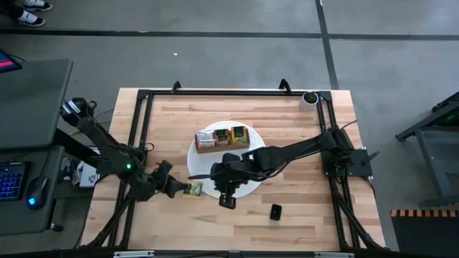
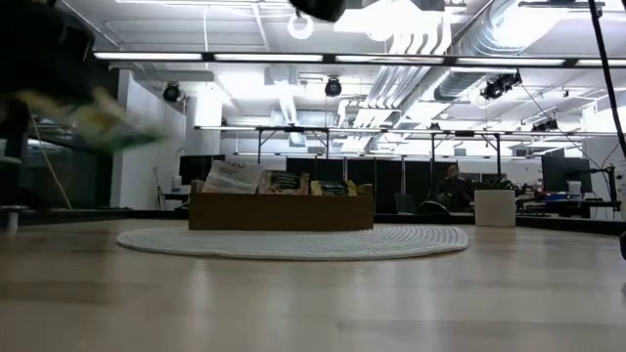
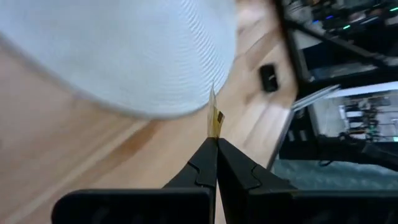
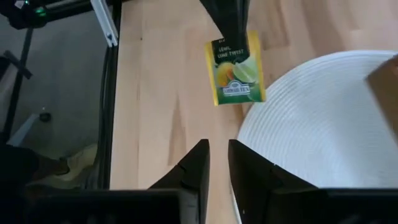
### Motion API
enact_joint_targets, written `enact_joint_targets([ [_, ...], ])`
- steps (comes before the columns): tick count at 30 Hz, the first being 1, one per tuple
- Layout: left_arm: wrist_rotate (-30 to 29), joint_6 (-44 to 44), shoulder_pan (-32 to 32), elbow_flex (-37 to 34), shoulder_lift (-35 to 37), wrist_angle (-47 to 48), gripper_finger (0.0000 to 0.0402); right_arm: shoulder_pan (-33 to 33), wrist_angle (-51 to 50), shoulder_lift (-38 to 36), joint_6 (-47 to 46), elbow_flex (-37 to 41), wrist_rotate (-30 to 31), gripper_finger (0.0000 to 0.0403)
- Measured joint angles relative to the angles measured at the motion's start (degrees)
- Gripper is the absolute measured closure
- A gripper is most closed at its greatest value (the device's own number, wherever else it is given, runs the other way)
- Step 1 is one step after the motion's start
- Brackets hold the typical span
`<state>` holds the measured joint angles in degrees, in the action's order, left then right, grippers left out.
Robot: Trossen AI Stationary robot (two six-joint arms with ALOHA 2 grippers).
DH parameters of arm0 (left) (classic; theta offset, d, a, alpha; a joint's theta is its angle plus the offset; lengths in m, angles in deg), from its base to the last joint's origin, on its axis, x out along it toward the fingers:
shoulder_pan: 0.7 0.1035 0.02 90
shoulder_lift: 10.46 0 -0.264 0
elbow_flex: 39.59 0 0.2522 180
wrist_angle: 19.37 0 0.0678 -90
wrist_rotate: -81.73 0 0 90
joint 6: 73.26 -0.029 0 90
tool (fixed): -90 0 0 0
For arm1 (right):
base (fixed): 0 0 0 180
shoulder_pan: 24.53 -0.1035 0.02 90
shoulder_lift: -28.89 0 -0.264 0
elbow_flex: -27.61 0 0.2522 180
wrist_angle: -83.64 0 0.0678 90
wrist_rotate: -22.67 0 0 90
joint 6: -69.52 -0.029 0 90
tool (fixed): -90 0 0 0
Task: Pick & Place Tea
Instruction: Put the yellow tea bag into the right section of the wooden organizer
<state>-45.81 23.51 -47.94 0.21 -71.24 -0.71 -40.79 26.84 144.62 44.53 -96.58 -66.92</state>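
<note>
Left gripper [image 1: 179, 188]: clamped on one edge of a green and yellow tea packet [image 4: 235, 68], holding it in the air just off the near-left rim of the white mat [image 1: 251, 188].
Right gripper [image 4: 217, 152]: over the same rim of the mat, facing the packet; fingers slightly parted, nothing between them.
Black object [image 1: 275, 211]: small, on the bare wooden table [image 1: 301, 222], near the mat's front right.
Wooden box [image 2: 282, 210]: on the mat's far half, several more tea packets [image 1: 231, 135] standing in it.
White cup [image 1: 310, 98]: at the table's far right corner.
</note>
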Motion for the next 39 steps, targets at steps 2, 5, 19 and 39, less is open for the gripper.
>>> enact_joint_targets([
  [2, -0.2, -4.5, 1.9, 0.1, 3.1, -0.3, 0.0401, -0.2, -1.4, -1.4, 0.4, 0.0, 0.4, 0.0350],
  [5, 0.0, -12.1, 6.0, 1.5, 7.5, 0.4, 0.0401, -0.8, -3.1, -3.7, 1.1, 0.0, 1.6, 0.0355],
  [19, 14.5, -47.4, 33.1, 27.2, 13.1, 18.1, 0.0401, -5.4, -9.4, -10.0, 4.5, 0.0, 9.1, 0.0365],
  [39, 43.2, -84.5, 63.0, 76.7, -19.9, 55.3, 0.0401, -15.0, -31.0, -23.8, -8.0, 0.0, 35.5, 0.0396],
])
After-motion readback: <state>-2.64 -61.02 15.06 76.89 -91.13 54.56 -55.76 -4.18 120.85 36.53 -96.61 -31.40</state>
